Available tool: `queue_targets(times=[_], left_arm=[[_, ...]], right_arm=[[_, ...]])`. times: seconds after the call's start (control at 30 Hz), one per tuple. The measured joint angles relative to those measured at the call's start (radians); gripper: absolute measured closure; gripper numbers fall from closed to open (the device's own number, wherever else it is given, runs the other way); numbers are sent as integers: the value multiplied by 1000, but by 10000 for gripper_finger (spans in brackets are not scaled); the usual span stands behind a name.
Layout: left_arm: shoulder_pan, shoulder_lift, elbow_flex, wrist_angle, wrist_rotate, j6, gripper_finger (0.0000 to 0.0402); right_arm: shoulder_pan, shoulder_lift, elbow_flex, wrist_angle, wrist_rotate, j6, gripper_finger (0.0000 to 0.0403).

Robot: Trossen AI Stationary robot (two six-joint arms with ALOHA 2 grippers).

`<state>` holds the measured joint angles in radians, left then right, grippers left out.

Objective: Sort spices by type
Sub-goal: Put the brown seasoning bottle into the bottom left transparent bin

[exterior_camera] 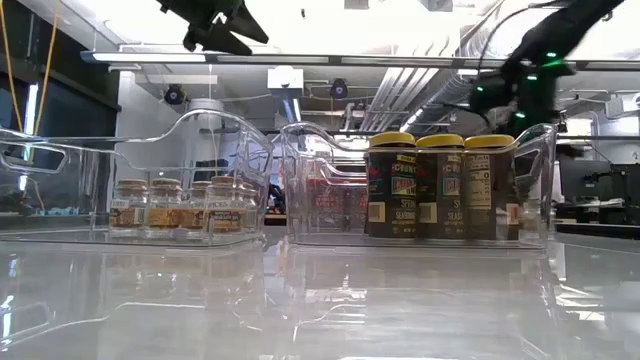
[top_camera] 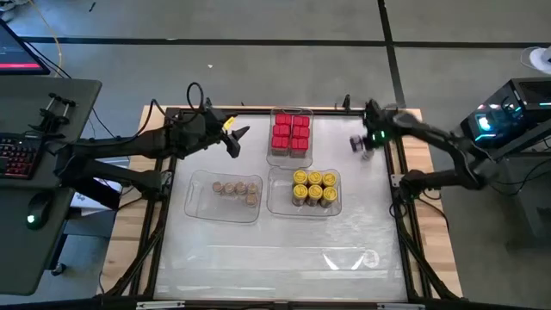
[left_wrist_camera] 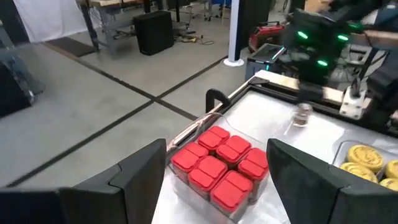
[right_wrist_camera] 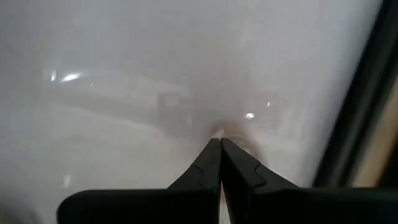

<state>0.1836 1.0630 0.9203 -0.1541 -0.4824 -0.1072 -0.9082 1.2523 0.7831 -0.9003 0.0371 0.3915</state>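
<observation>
High view — three clear trays hold sorted spices, right gripper beside them

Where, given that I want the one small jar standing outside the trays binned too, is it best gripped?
Take the small jar across its round body, coming straight down from above. It stands upright on bare table beside the red boxes, so both sides look free. The right gripper is nearest, but its fingers are shut and would have to open first. The left gripper hangs open left of the red boxes.
</observation>
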Motion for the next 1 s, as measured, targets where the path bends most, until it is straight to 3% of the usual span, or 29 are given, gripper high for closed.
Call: queue_targets(times=[0.13,0.23,0.33,0.43,0.5,0.57,0.67,0.8,0.9,1.0], left_arm=[[7,-23,0,-18,0,61,139],[7,-49,0,-38,0,124,139],[7,-76,0,-62,0,211,139],[7,-102,-1,-78,0,293,139],[7,-115,-1,-75,0,325,139],[7,-124,-1,-73,4,335,139],[7,-130,-1,-74,8,322,139],[7,-131,-1,-74,29,261,139],[7,-131,-1,-73,31,191,139],[7,-130,-1,-73,31,151,139]], right_arm=[[164,-179,-221,8,-79,280,403],[365,-339,-342,63,-119,557,403],[572,-474,-378,128,-29,833,403],[737,-538,-348,179,113,968,403],[808,-545,-296,151,194,1055,403],[852,-528,-241,35,210,1139,403],[898,-476,-181,-163,158,1215,403],[948,-406,-168,-175,44,1204,403],[999,-336,-168,-172,17,1192,403],[1069,-263,-166,-104,-41,1050,403]])
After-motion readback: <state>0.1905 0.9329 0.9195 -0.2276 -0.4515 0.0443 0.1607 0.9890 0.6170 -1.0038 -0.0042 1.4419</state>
